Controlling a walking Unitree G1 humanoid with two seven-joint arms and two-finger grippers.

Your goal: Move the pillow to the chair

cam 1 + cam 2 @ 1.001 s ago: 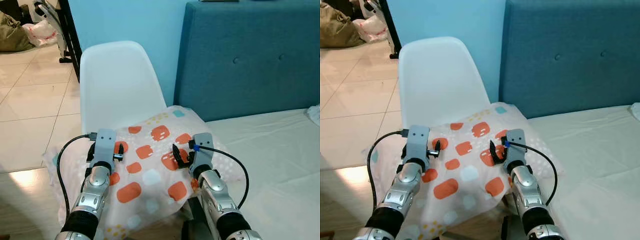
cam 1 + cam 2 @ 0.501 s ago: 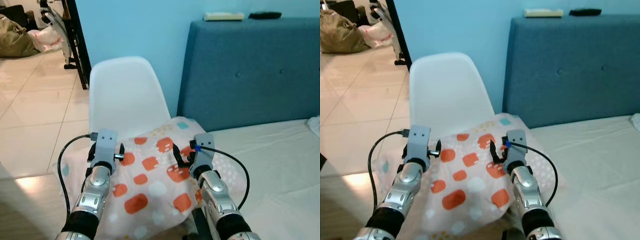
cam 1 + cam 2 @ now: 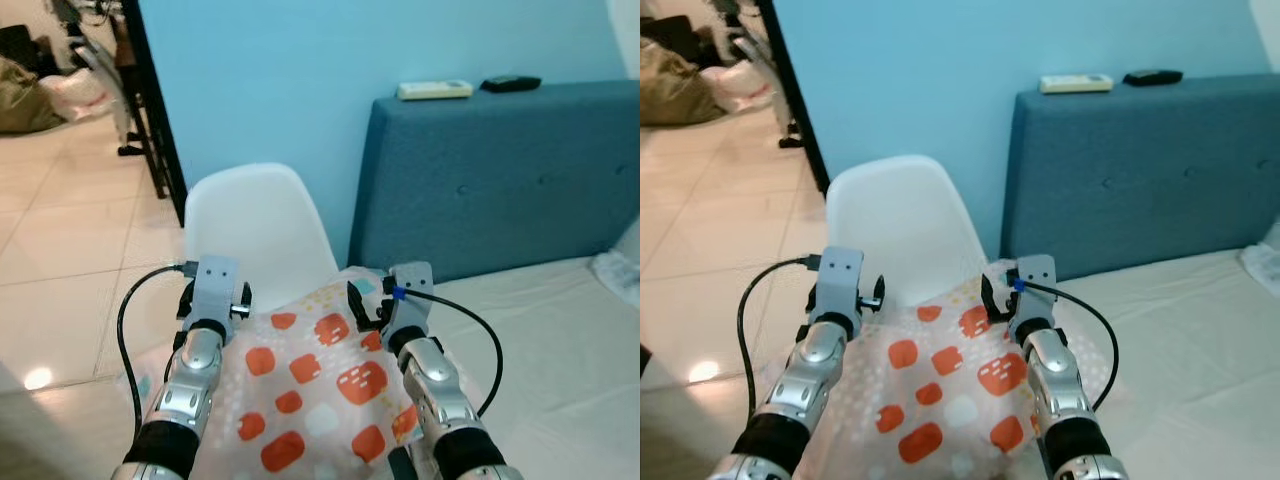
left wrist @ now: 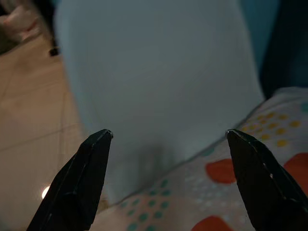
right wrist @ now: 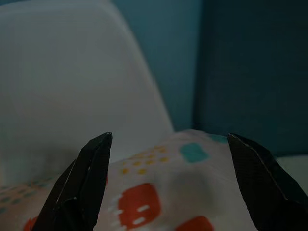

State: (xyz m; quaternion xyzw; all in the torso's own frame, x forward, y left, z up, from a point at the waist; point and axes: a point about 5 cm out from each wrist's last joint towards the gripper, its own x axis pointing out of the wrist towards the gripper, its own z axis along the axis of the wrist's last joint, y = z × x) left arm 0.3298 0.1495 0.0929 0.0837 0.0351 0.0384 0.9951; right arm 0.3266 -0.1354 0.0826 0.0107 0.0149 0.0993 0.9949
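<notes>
I see the pillow (image 3: 320, 385), cream with orange and pale blue blocks, lying on the seat of the white chair (image 3: 255, 228), its far edge against the chair's back; its right side sits just beside the bed (image 3: 560, 340); compared with a second ago the whole picture has shifted, so the head camera has tilted up; more of the blue wall and the top of the blue headboard (image 3: 500, 170) now show, with a white remote (image 3: 434, 90) and a dark remote (image 3: 510, 83) lying on it; the pillow itself appears where it was on the chair.

My left gripper (image 4: 166, 180) hovers over the pillow's left part, fingers spread wide, nothing between them; my right gripper (image 5: 168, 180) hangs over the pillow's right part near the headboard, its fingers likewise parted and empty; both arms are held higher than before, above the fabric; I cannot tell whether the fingertips touch it.
</notes>
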